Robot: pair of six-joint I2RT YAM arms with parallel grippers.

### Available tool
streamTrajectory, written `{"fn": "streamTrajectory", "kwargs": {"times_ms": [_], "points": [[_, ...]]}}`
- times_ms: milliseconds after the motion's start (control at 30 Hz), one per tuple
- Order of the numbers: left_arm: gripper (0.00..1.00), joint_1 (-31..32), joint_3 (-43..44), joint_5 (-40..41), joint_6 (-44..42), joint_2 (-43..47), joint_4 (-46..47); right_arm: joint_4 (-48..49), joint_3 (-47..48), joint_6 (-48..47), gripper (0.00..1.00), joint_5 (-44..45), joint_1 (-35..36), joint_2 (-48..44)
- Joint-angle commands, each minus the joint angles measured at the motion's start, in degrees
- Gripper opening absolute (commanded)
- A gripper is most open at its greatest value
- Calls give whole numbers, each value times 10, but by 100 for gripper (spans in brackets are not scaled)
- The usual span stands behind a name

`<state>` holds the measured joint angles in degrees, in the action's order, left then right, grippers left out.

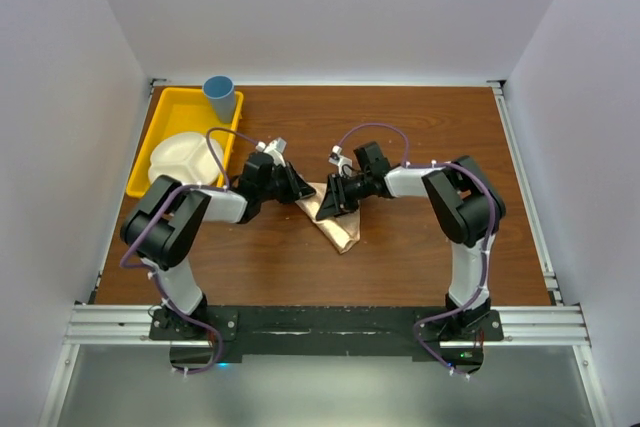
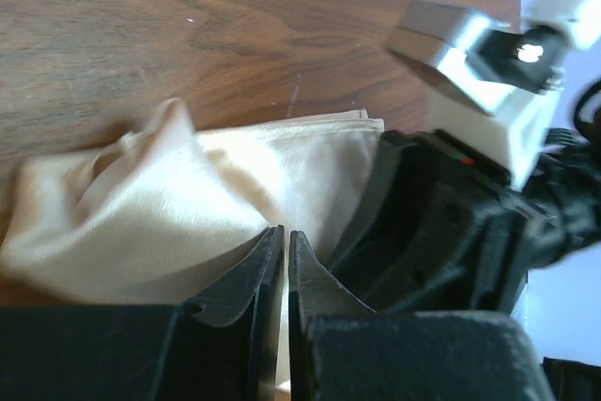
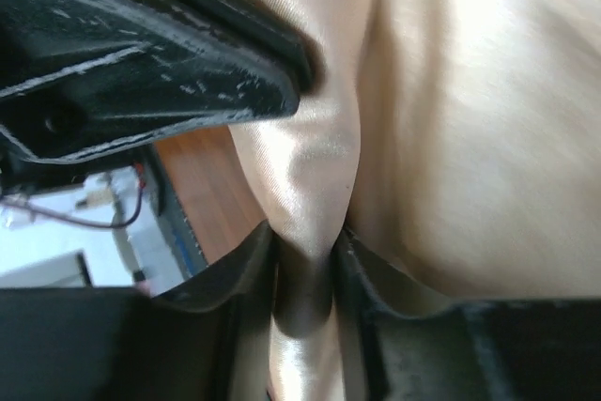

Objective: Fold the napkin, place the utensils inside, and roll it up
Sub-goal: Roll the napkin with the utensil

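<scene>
Right gripper is partly open around a raised ridge of the napkin, which lies mid-table between my two arms, its long axis running from the far left down to the near right. Left gripper is squeezed almost together at the cloth's edge, seemingly nipping a thin layer. Only the left sits at the far end, so I reckon any pull comes toward me, and I see no fork

This looks like a robotics lab test cell — a brown wood-grain table is closed in by plain white panel walls. Two black-and-white robot arms, left and right, stand on a silver aluminium rail frame and carry thin purple cables.
</scene>
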<state>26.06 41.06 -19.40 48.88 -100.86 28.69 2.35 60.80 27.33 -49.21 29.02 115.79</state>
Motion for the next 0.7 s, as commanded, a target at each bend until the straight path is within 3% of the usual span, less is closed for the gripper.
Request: {"fn": "streamTrajectory", "kwargs": {"times_ms": [0, 100, 300, 667], "points": [[11, -4, -23, 36, -12, -42, -17, -165, 16, -83, 39, 108, 6, -49], [9, -4, -27, 35, -12, -57, -7, -206, 35, -105, 49, 140, 10, -79], [8, -4, -26, 35, -18, -68, -5, -258, 40, -149, 56, 249, 46, -144], [8, -4, -8, 16, -30, -66, -28, -245, -65, -185, 47, 477, 106, -217]]}}
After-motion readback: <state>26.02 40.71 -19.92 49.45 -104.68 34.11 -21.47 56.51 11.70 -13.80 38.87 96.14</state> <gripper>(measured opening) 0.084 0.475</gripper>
